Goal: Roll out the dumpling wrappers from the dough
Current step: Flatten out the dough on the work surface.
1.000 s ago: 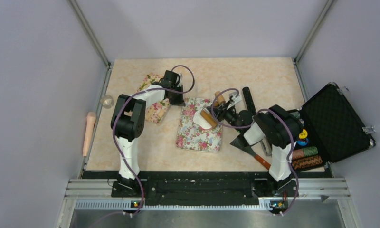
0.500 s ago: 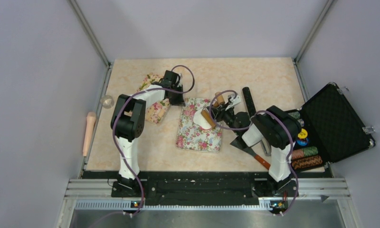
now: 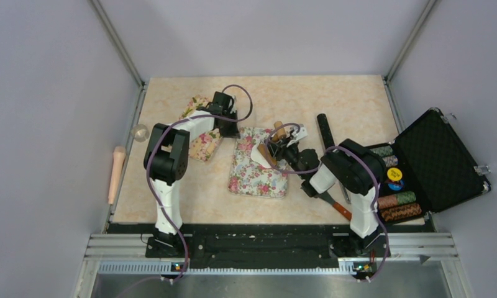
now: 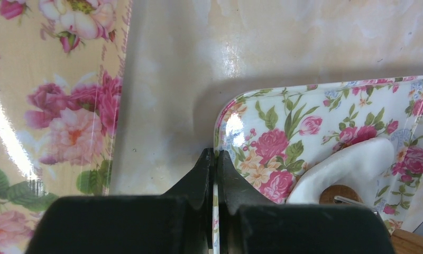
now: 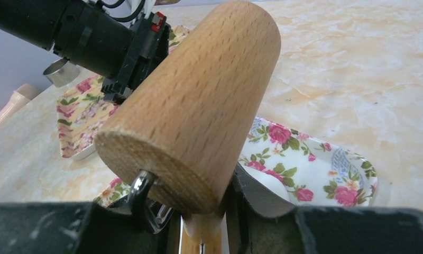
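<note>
Left gripper [image 4: 214,159]: clamped on floral tray [image 4: 325,106] rim, far-left corner. Right gripper [image 5: 201,235]: grips rolling pin [image 5: 199,116] handle, roller over white dough [image 4: 352,164] near tray's far edge.

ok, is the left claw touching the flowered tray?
Touching. Left wrist view shows the left claw pinched on the corner rim of the flowered tray, no gap.

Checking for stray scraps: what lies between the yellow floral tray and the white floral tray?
Only bare tabletop separates the yellow floral tray and the white floral tray, whose rim the left claw pinches; left wrist view.
</note>
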Available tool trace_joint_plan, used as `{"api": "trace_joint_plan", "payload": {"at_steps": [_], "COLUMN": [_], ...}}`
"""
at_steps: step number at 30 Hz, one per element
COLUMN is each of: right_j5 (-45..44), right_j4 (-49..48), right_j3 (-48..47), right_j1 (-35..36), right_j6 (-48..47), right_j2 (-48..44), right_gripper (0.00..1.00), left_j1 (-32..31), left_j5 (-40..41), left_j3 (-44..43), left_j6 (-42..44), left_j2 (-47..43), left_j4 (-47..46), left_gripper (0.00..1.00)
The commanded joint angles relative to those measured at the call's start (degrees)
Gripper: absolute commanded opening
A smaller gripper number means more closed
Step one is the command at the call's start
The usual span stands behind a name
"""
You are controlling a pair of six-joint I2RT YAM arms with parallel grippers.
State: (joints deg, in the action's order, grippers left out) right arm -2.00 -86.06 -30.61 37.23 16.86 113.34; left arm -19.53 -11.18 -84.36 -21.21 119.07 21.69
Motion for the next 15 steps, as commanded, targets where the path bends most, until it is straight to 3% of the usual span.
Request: {"api": "trace_joint_plan", "payload": {"at_steps": [1,15], "right_j5": [0.8,1.2], "right_j4": [11.3,5.3], "right_j3": [0.2,0.7], "right_j1": [2.8,6.4], "right_j6": [-2.1,-2.1], "right_j2": [4.3,6.8], "right_gripper": [0.00,0.00], "left_j1": [-0.6,-0.7], "left_j5": [-1.2,-1.2], "left_j3": [1.0,1.1], "left_j6": [0.1,0.0], "left_j2": [-3.2,-3.9], "left_j4": [2.5,2.6], "left_gripper": [0.00,0.00]}}
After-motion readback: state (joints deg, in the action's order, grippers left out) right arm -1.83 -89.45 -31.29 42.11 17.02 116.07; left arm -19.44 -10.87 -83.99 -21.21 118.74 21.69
